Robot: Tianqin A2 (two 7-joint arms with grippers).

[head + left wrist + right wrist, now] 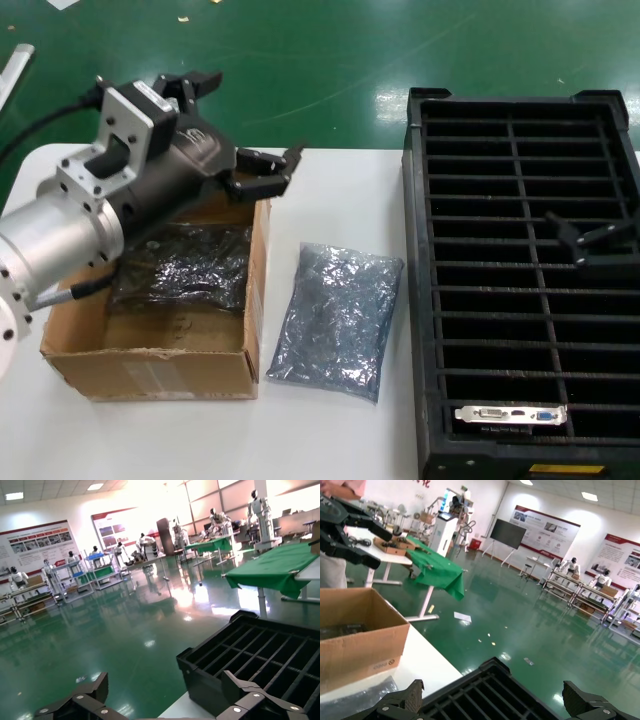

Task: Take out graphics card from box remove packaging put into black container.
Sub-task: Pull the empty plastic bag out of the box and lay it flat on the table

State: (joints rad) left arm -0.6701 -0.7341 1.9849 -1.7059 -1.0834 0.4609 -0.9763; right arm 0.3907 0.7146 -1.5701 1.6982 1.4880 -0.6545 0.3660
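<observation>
The graphics card (510,413) stands in the nearest slot of the black container (418,300), its silver bracket with white, black and blue ports facing up. The empty grey packaging (335,320) lies flat on the white table between the container and the brown box (150,365). My left gripper (258,112) hovers open over the box's far edge with nothing between its fingers; in its wrist view the left gripper (165,687) faces the container (260,655). My right gripper (590,222) hangs open and empty above the container's middle slots; the right gripper (492,692) spans the container (485,695).
Shiny dark bagged bundles (180,265) lie inside the box. The table (330,440) ends just behind the box and container, with green floor beyond. From the right wrist view I see the box (360,630) and a corner of the grey bag (360,697).
</observation>
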